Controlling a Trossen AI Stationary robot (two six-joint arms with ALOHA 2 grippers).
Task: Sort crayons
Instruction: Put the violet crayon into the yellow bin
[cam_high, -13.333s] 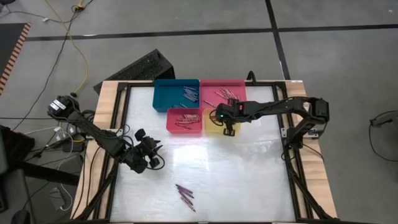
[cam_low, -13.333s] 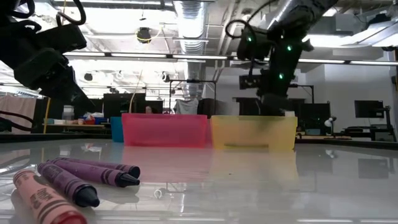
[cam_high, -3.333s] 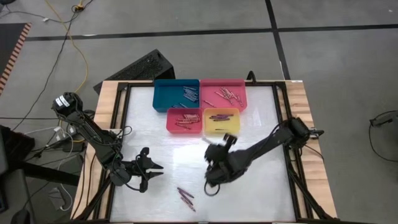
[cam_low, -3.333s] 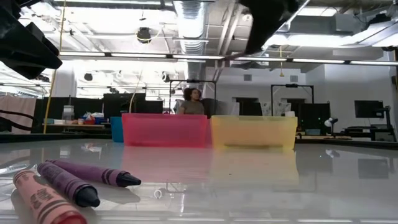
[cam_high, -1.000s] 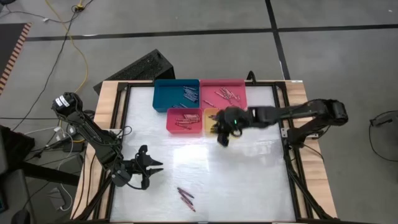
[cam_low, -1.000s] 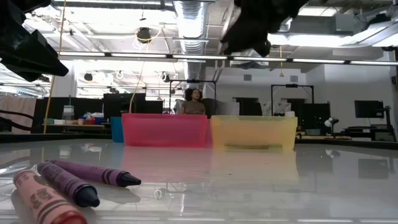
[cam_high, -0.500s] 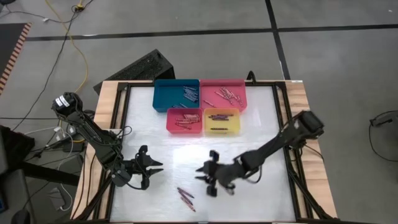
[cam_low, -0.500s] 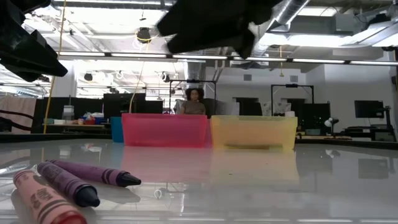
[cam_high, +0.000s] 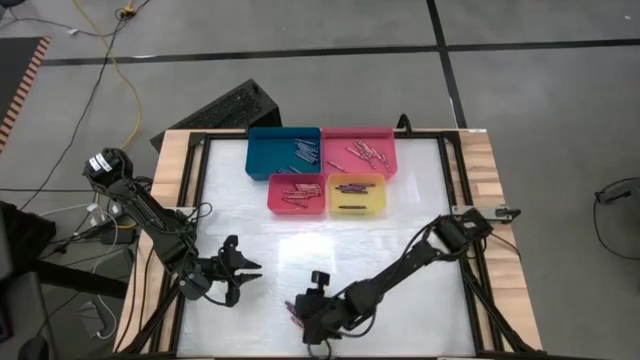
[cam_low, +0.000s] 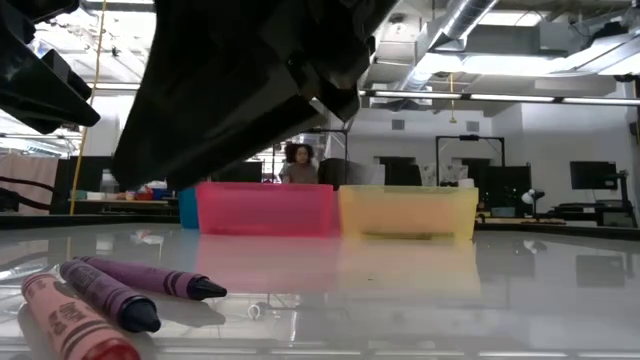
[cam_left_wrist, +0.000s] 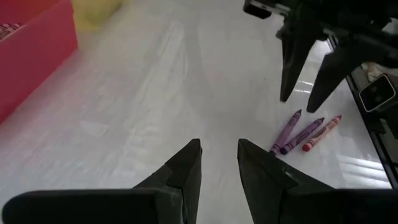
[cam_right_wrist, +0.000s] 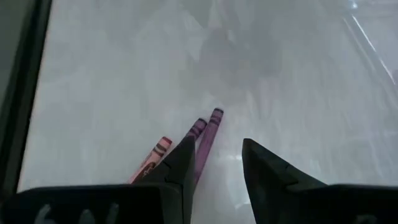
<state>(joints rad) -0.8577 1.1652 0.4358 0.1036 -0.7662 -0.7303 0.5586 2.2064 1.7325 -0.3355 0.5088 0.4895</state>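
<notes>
A pick-up is in hand: the right gripper (cam_right_wrist: 213, 163), fingers apart and empty, is held over three loose wax crayons (cam_high: 296, 311), two purple and seemingly one pink, near the white table's (cam_high: 400, 250) front edge; lowering astride one purple crayon is called for, while the left gripper (cam_high: 238, 272), also apart, is parked near the left edge.

Three loose crayons (cam_low: 110, 293) lie side by side near the table's front edge: two purple, one red-pink. The rest sit sorted in trays.

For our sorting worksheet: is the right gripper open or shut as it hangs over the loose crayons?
Open. The right gripper shows a clear gap between its fingers, with a purple crayon on the table visible through it, ungripped.
</notes>
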